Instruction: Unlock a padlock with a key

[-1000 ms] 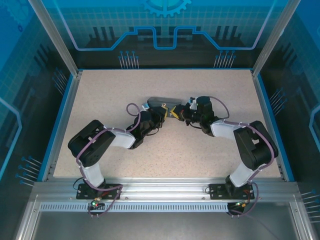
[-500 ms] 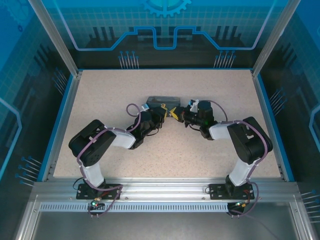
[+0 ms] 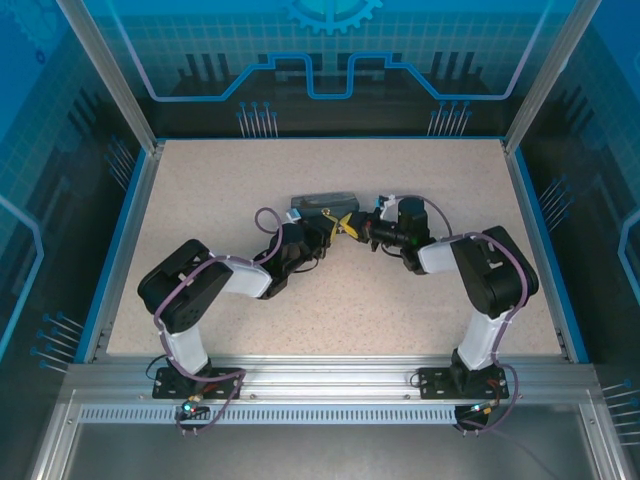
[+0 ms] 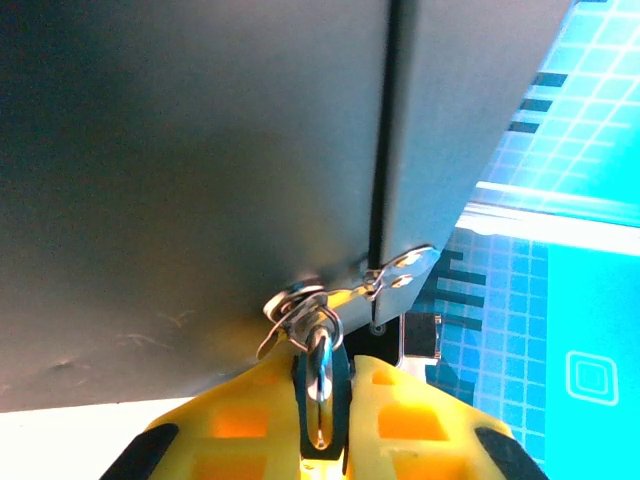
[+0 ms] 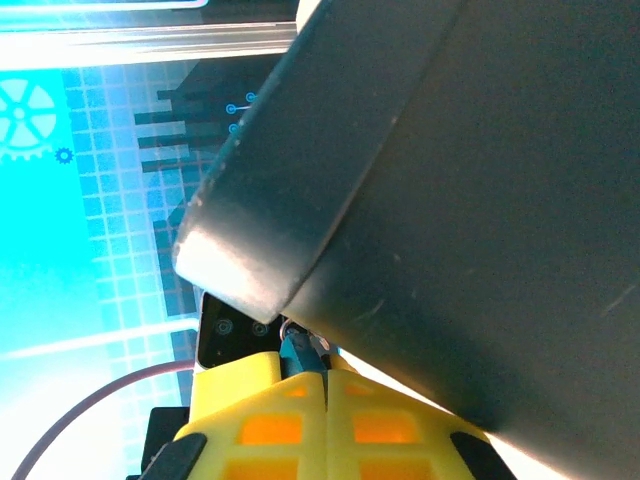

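Where the two arms meet near the middle of the desk (image 3: pixel 420 300), the left tool (image 4: pixel 320 368) and the right tool (image 5: pixel 326 372) stand tip to tip at the near side of a dark grey box (image 4: pixel 180 170).

Left tool: the yellow left fingers (image 4: pixel 400 410) are almost closed, leaving a narrow slot between them. The padlock (image 4: pixel 318 395) sits edge-on in that slot, gripped on both flat sides. Its silvery upper end projects just above the fingertips and touches a cluster of small metal fittings (image 4: pixel 293 310) at the lower edge of the box. A silvery hasp plate (image 4: pixel 405 267) lies just to the right of that cluster, across the vertical seam of the box.

Right tool: the yellow right fingers (image 5: pixel 260 420) are pressed fully together. A small bluish part (image 5: pixel 299 352) projects just beyond the fingertips, at the line where they meet, directly under the rounded corner of the box. Whether this part is the padlock seen from the other side cannot be told. Whether the closed fingers hold the key cannot be told either.

In the top view the yellow tips of both tools lie just beside the near right end of the box.
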`<state>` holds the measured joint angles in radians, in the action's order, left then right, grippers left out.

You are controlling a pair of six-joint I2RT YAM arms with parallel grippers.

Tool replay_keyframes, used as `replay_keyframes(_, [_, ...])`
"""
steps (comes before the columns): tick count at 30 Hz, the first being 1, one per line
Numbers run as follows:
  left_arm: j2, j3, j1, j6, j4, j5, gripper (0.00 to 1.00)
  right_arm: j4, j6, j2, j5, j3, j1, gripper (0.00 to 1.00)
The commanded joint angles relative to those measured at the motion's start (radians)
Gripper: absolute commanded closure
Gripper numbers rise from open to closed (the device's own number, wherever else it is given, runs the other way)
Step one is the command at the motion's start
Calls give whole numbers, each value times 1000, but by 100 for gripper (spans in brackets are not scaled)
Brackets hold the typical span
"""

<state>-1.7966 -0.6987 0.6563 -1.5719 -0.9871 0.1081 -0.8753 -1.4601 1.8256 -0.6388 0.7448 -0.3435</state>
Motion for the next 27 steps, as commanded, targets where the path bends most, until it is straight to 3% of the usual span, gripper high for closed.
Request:
replay_keyframes(1, [51,-29,63,-4,-199,-205,100,5,25,39,30,51,-5,100])
replay_keyframes(12, [46,-19,63,-1,-173,-174,100,85,33,-35,57,60,-35,100])
replay_keyframes(19, [34,-4,62,21,-153,-149,100,93,20,-6,52,68,-26,99])
replay_keyframes(27, [17,11,62,30,-151,-119,100,106,25,-28,56,54,-7,61])
